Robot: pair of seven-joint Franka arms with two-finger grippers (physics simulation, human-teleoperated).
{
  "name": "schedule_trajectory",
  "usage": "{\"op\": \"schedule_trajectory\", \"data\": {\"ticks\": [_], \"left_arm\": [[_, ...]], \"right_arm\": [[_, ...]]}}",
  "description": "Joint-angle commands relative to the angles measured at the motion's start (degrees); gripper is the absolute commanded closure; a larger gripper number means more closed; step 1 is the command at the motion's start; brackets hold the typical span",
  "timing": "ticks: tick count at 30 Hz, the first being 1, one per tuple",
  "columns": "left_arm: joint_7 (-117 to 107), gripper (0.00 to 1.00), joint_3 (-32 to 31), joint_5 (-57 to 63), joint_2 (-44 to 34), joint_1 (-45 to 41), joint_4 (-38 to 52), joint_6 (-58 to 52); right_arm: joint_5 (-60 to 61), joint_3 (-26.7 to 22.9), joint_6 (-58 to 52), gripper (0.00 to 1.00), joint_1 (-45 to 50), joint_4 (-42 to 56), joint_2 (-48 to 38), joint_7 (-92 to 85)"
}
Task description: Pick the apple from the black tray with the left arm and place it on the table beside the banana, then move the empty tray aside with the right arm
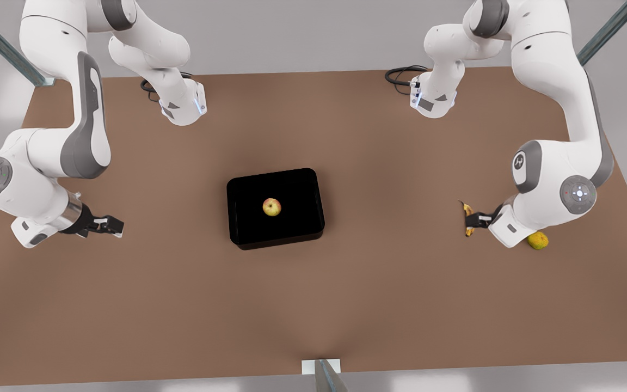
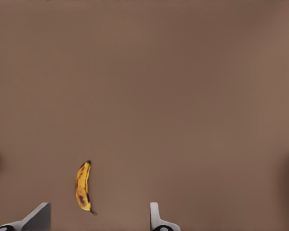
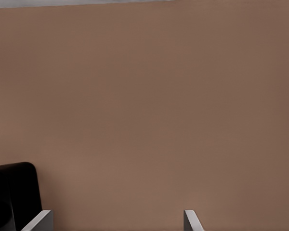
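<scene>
In glossy black tray (image 1: 248, 218), round apple (image 1: 271, 207), left claw (image 2: 98, 219) and right claw (image 3: 115, 221) open.

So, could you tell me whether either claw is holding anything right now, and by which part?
Nothing is held. The left claw hangs open by the banana; the right claw waits open. The apple lies in the black tray.

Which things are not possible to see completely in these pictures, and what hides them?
1. Front view: the left gripper, open, covers the middle of the banana; whether they touch cannot be told.
2. Front view: the left arm's wrist hides part of the yellow-green fruit; the left wrist view's edge also cuts it.
3. Right wrist view: the picture edge cuts the black tray. The right gripper, open, waits at the front view's left.
</scene>
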Motion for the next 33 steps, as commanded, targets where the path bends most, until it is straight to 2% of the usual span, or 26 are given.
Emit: {"op": "schedule_trajectory", "data": {"ticks": [1,3,4,6,7,9,12,13,15,17,20,29,33], "left_arm": [[1.26,0.00,-0.02,-0.12,-0.11,-0.25,0.05,2.91],[2.49,0.00,-0.98,1.54,-0.11,-5.51,2.86,2.99],[2.14,0.00,-2.38,2.43,-1.08,-8.59,2.51,2.47],[-1.28,0.00,-10.47,2.52,-0.99,-11.50,4.26,4.04],[-11.29,0.00,-10.74,2.96,-0.82,-13.60,4.97,4.22],[-41.61,0.00,-10.91,10.61,-0.03,-27.49,4.44,4.22],[-62.62,0.00,-11.00,9.20,4.71,-34.87,4.44,6.07],[-71.86,0.00,-10.91,12.97,7.79,-38.30,5.06,6.42],[-85.05,0.00,-11.00,12.89,9.82,-41.12,5.15,13.01],[-87.16,0.00,-11.00,13.07,12.89,-43.75,4.62,13.19],[-94.72,0.00,-10.91,13.15,17.29,-44.90,4.36,25.40],[-91.91,0.00,-7.22,13.59,22.12,-45.16,5.32,34.98],[-84.27,0.00,-7.31,16.93,30.03,-45.51,18.68,30.33]], "right_arm": [[0.03,0.08,0.85,0.00,0.06,0.03,0.02,-0.02],[-0.15,0.17,0.94,0.00,0.06,0.29,2.39,-0.11],[-2.95,0.17,1.12,0.00,0.14,1.95,6.96,-0.11],[-3.31,0.17,4.72,0.00,0.23,4.51,12.15,0.07],[-3.40,0.17,4.72,0.00,0.23,5.04,11.98,0.07],[-3.58,0.61,1.83,0.00,0.23,7.59,9.34,0.33],[-3.58,0.78,-2.57,0.00,0.23,7.68,5.83,0.42],[-3.40,0.69,-2.57,0.00,0.23,7.68,5.83,0.51],[-3.31,0.69,-2.57,0.00,0.15,7.68,5.91,0.51],[-3.31,0.69,-2.57,0.00,0.15,7.68,5.91,0.51],[-3.49,0.69,-2.57,0.00,0.23,7.68,5.91,0.51],[-3.58,0.69,-2.57,0.00,0.23,7.68,5.91,0.59],[-3.58,0.69,-2.57,0.00,0.23,7.68,5.91,0.59]]}}
